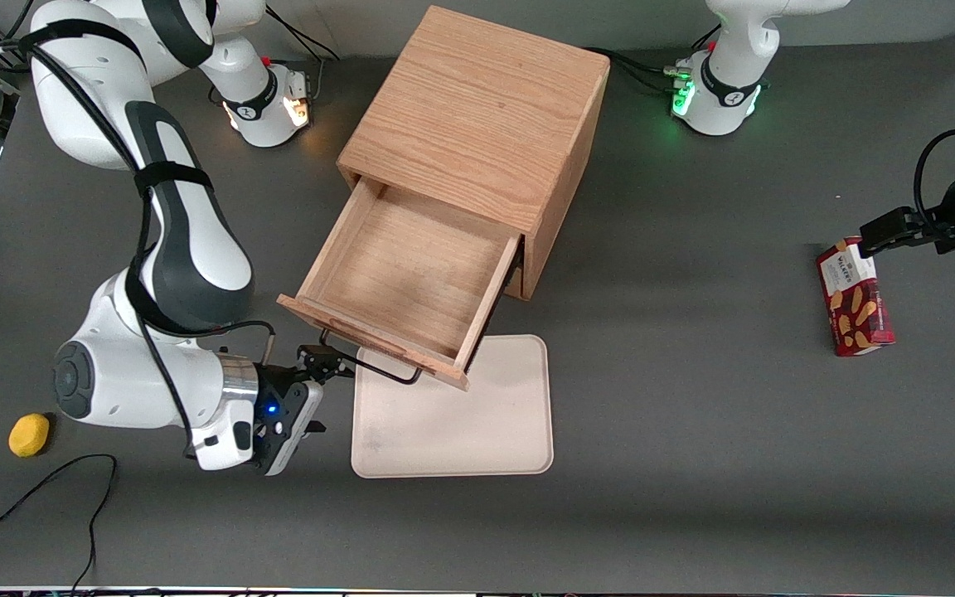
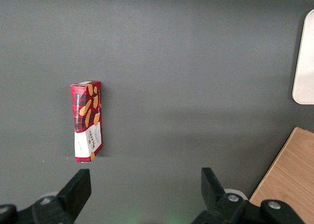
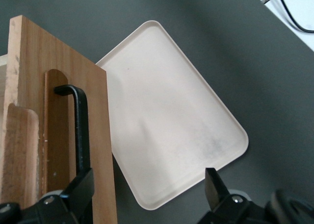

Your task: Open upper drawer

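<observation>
The upper drawer [image 1: 407,278] stands pulled far out of the cabinet [image 1: 477,124], above the edge of the tray [image 1: 461,414] — so the task looks nearly done. The gripper [image 1: 330,361] is at the end of the handle [image 1: 370,362], fingers spread wide, gripping nothing — one finger [image 3: 78,192] just beside the bar.

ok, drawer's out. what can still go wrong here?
1. The upper drawer is pulled far out, overhanging the beige tray; more pull might slide it off its runners.
2. The gripper is open right at the black wire handle; one finger sits against the bar and could snag it when retreating.
3. A sideways exit could drag the cabinet.
</observation>
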You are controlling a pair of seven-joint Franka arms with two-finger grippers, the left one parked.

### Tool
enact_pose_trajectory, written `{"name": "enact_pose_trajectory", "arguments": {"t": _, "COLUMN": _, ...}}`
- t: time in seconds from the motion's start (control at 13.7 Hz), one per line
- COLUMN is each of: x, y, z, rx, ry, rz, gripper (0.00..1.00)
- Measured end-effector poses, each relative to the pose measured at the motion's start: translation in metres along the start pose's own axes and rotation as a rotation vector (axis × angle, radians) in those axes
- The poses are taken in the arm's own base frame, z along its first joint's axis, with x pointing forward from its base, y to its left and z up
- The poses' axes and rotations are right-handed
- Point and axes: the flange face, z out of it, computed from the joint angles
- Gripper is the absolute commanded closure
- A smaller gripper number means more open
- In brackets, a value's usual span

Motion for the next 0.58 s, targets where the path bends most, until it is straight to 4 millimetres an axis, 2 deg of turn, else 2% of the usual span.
{"name": "enact_pose_trajectory", "arguments": {"t": 0.22, "x": 0.001, "y": -0.002, "z": -0.013, "rx": 0.000, "ry": -0.002, "rz": -0.005, "gripper": 0.00}}
{"name": "enact_pose_trajectory", "arguments": {"t": 0.36, "x": -0.009, "y": -0.001, "z": -0.032, "rx": -0.008, "ry": -0.047, "rz": 0.001, "gripper": 0.00}}
{"name": "enact_pose_trajectory", "arguments": {"t": 0.51, "x": -0.025, "y": 0.002, "z": -0.072, "rx": -0.078, "ry": -0.110, "rz": 0.014, "gripper": 0.00}}
{"name": "enact_pose_trajectory", "arguments": {"t": 0.58, "x": -0.037, "y": -0.006, "z": -0.100, "rx": -0.110, "ry": -0.167, "rz": 0.057, "gripper": 0.00}}
